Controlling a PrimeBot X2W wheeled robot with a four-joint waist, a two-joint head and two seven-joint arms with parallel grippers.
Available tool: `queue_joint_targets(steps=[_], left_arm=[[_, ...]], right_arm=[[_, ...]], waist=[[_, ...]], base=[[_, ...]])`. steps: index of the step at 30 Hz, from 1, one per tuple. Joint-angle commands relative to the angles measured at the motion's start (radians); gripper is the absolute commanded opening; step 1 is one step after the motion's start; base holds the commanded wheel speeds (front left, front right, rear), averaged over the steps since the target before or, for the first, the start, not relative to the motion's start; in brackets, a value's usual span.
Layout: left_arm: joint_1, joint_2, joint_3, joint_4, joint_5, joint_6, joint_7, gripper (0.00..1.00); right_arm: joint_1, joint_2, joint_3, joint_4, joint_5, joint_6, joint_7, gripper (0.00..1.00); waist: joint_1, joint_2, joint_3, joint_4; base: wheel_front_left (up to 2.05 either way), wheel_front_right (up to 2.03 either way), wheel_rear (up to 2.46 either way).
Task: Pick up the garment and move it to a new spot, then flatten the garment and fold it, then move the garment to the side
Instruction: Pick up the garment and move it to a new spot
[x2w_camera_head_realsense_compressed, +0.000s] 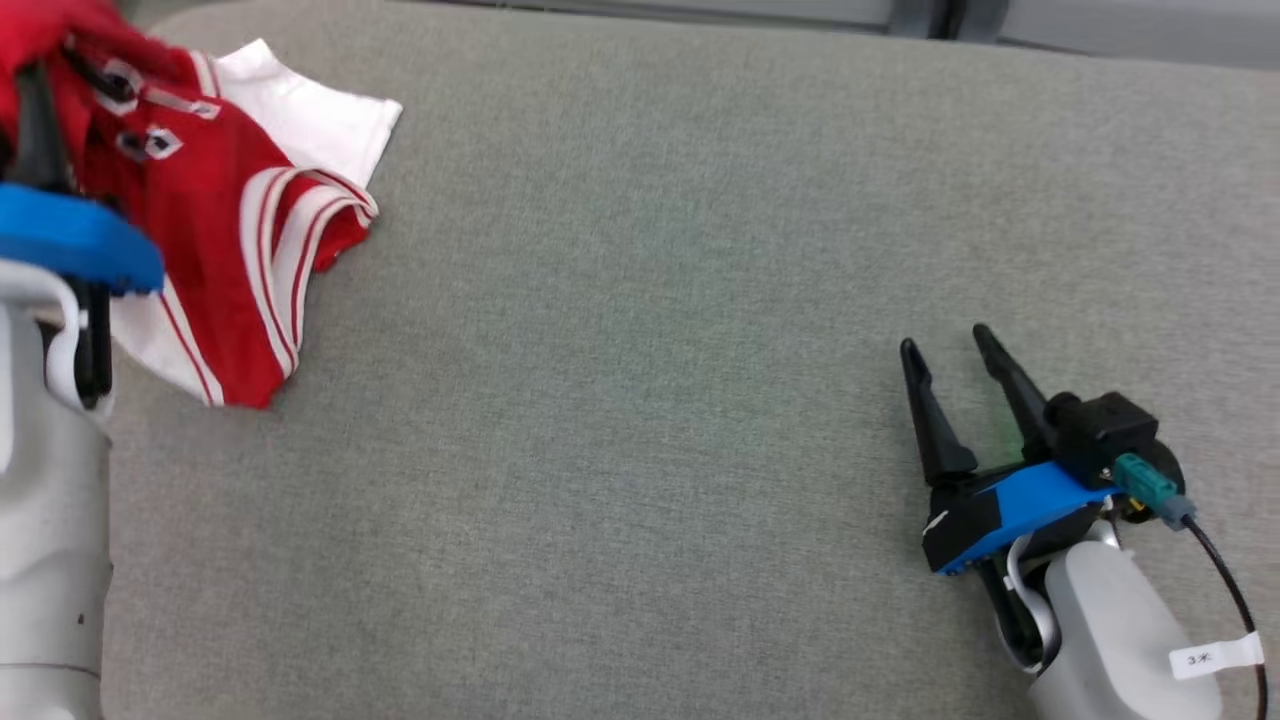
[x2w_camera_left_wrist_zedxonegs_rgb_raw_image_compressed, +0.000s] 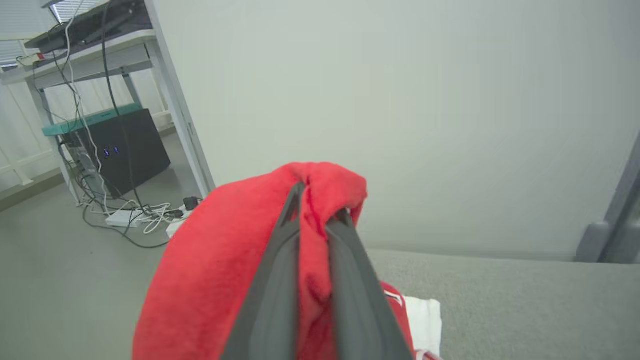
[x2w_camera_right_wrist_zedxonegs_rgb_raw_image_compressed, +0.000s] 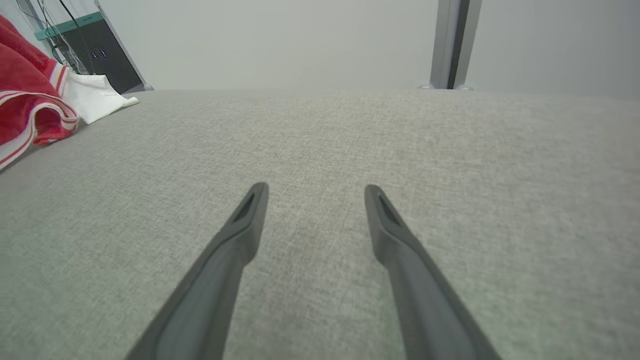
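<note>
**Fingers (x2w_camera_left_wrist_zedxonegs_rgb_raw_image_compressed: 280, 290) on the left pinch the garment (x2w_camera_left_wrist_zedxonegs_rgb_raw_image_compressed: 215, 260): lift it clear before carrying**

Both fingers of the left gripper (x2w_camera_left_wrist_zedxonegs_rgb_raw_image_compressed: 320, 202) are pressed close together with a thick fold of red cloth squeezed between them, and more cloth bulges over their tips. In the head view the garment, red with white panels and striped trim, sits at the far left of the grey cushion (x2w_camera_head_realsense_compressed: 640, 300). Its upper part is bunched up toward the left gripper, while the lower edge and a white corner appear to lie on the cushion.

The step in hand looks like the pick-up ahead of the move to a new spot. The grip is on a bunched fold rather than a single edge, so it should hold, but the cloth will hang in a lump. A good lift goes straight up until the trailing edge leaves the cushion, then travels slowly toward the open middle, so nothing drags or rolls under. Setting it down with the hanging edge touching first would leave less to flatten.

Well apart, at the near right, the right gripper (x2w_camera_head_realsense_compressed: 945, 340) rests low over bare cushion with its fingers spread wide and nothing between them. It is placed to take a second corner once the garment arrives. Beyond the cushion stand a pale wall (x2w_camera_left_wrist_zedxonegs_rgb_raw_image_compressed: 400, 100) and a desk (x2w_camera_left_wrist_zedxonegs_rgb_raw_image_compressed: 90, 45) with cables (x2w_camera_left_wrist_zedxonegs_rgb_raw_image_compressed: 135, 215) on the floor.
</note>
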Motion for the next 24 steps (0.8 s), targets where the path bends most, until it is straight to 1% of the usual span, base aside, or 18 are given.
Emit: queue_joint_targets(steps=[1, 4, 7, 8, 15, 18, 20, 24], left_arm=[[-0.006, -0.012, -0.029, -0.082, 0.010, -0.001, -0.004, 0.00], [0.000, -0.036, -0.099, -0.203, 0.006, -0.001, -0.004, 0.00], [-0.011, -0.069, -0.189, -0.278, -0.025, -0.001, -0.005, 0.00], [-0.011, -0.069, -0.189, -0.278, -0.025, -0.001, -0.005, 0.00], [-0.053, -0.184, -0.418, -0.400, -0.129, -0.001, 0.024, 0.00], [-0.064, -0.238, -0.463, -0.440, -0.162, -0.001, 0.019, 0.00], [-0.053, -0.264, -0.478, -0.451, -0.189, 0.009, 0.019, 0.00], [-0.003, -0.284, -0.524, -0.420, -0.239, 0.043, 0.028, 0.00]], right_arm=[[0.015, 0.016, -0.001, 0.005, 0.004, 0.000, 0.001, 1.00], [0.034, 0.036, -0.009, 0.013, 0.009, 0.000, 0.001, 1.00], [0.051, 0.051, -0.009, 0.018, 0.014, 0.000, 0.001, 1.00], [0.051, 0.051, -0.009, 0.018, 0.014, 0.000, 0.001, 1.00], [0.092, 0.065, -0.030, 0.029, 0.011, 0.000, 0.001, 1.00], [0.109, 0.068, -0.045, 0.032, 0.012, 0.000, 0.001, 1.00], [0.120, 0.070, -0.055, 0.032, 0.013, 0.000, 0.001, 1.00], [0.132, 0.072, -0.069, 0.031, 0.014, 0.000, 0.001, 1.00]], waist=[[-0.0001, 0.0000, -0.049, -0.039], [-0.0001, 0.0000, -0.091, -0.078], [-0.0001, 0.0000, -0.130, -0.125], [-0.0001, 0.0000, -0.130, -0.125], [-0.0001, 0.0000, -0.183, -0.233], [-0.0001, 0.0000, -0.197, -0.265], [-0.0001, 0.0000, -0.204, -0.279], [-0.0001, 0.0000, -0.205, -0.291]], base=[[0.00, 0.00, 0.00], [0.00, 0.00, 0.00], [0.00, 0.00, 0.00], [0.00, 0.00, 0.00], [0.00, 0.00, 0.00], [0.00, 0.00, 0.00], [0.00, 0.00, 0.00], [0.00, 0.00, 0.00]])
